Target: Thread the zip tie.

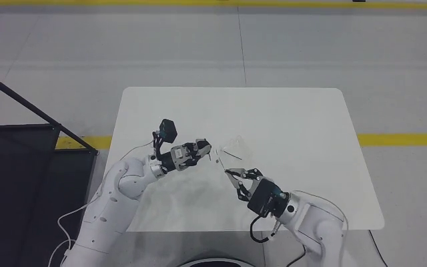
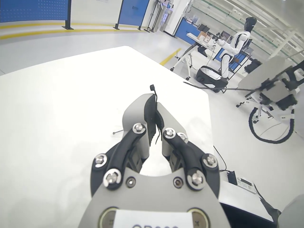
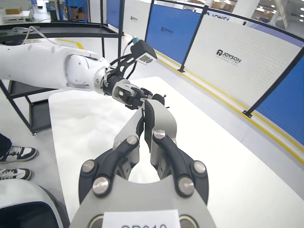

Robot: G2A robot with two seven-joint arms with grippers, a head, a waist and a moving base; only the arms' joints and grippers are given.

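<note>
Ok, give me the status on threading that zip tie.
Done: the left gripper is shut on the zip tie just below its head, and the right gripper is shut on the strap. In hand: aligning the two ends. Left: the tail tip sits apart from the head, so nothing is threaded yet.

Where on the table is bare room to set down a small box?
Free: the far half of the table, up to its far edge, and the strip along its right edge. Crowded: the near middle, where the left hand and the right hand hold the zip tie.
</note>
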